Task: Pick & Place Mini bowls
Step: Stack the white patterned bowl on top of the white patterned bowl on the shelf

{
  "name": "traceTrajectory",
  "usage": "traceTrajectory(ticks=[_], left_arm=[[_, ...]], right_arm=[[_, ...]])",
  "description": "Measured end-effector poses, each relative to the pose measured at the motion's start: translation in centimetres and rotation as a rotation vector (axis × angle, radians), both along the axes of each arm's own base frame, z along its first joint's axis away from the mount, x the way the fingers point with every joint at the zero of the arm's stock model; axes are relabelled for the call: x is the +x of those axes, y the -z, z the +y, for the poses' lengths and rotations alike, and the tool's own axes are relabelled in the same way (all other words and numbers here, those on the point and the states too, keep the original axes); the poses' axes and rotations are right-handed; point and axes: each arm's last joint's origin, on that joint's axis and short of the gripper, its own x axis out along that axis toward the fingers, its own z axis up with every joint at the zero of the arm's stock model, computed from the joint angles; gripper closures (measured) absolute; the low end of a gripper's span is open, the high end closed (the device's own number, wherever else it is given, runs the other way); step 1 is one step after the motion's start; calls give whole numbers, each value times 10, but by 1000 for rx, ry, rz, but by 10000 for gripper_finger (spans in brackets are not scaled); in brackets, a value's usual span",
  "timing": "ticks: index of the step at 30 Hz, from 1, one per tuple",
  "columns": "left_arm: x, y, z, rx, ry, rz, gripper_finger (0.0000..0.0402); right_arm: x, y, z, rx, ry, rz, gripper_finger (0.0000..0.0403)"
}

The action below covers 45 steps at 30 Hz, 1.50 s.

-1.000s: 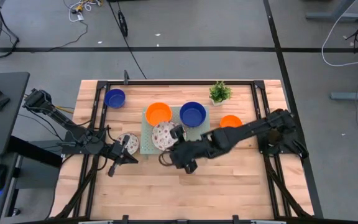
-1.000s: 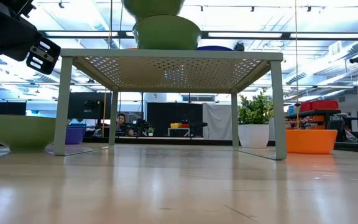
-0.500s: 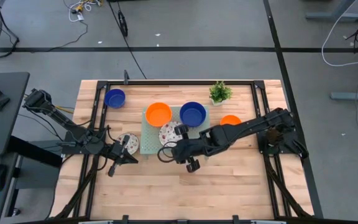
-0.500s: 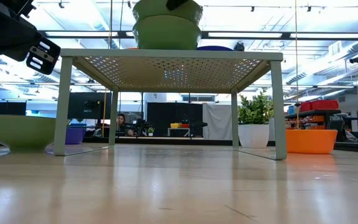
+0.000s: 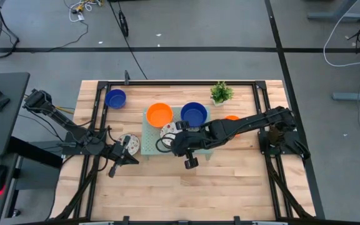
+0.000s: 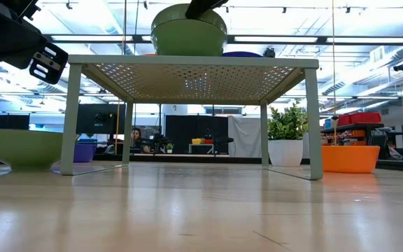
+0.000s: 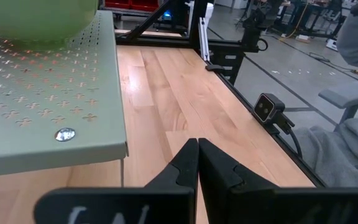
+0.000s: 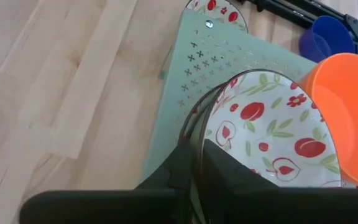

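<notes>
My right gripper (image 8: pixel 196 155) is opening to let go of a white mini bowl with red fruit marks (image 8: pixel 272 137) over the pale green perforated tray (image 5: pixel 147 145). In the low view this bowl (image 6: pixel 187 31) sits in another bowl on the tray. An orange bowl (image 5: pixel 159 114) and a dark blue bowl (image 5: pixel 194 114) stand on the tray. Another blue bowl (image 5: pixel 115 98) and an orange bowl (image 5: pixel 232 119) stand on the table. My left gripper (image 7: pixel 197 155) is shut and empty beside a second white speckled bowl (image 5: pixel 130 142) at the tray's left. My right gripper is at the white bowl's rim (image 8: pixel 199 121) on its near right side, one finger inside the bowl and one outside. The fingers slant down from the table's right and near side. The bowl sits level, its base inside another bowl on the tray.
A small green potted plant (image 5: pixel 221 92) stands at the far edge, right of the blue bowl. Black frame rails (image 5: pixel 99 119) run along the table's sides. Bare wood lies along the near half of the table (image 5: pixel 186 194).
My right gripper has gone down and a little toward the table's far edge with the white bowl. The bowl, held well above the tray a second ago, now sits in another bowl on the tray in front of the orange bowl.
</notes>
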Motion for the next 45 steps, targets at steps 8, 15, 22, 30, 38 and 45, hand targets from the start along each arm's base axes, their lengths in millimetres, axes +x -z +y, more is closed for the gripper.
traceTrajectory(ticks=[8,15,22,30,38,45], left_arm=[[0,0,0,0,0,0,387],[0,0,0,0,0,0,387],[0,0,0,-1,0,0,387],[0,0,0,0,0,1,387],[0,0,0,0,0,1,387],[0,0,0,0,0,1,387]], right_arm=[[0,0,0,6,8,-2,365],[0,0,-1,21,24,-5,325],[-3,-7,-1,24,-4,-23,259],[-18,-25,-2,153,14,-27,298],[-17,-15,-10,150,46,20,388],[-15,-8,-16,153,73,29,393]])
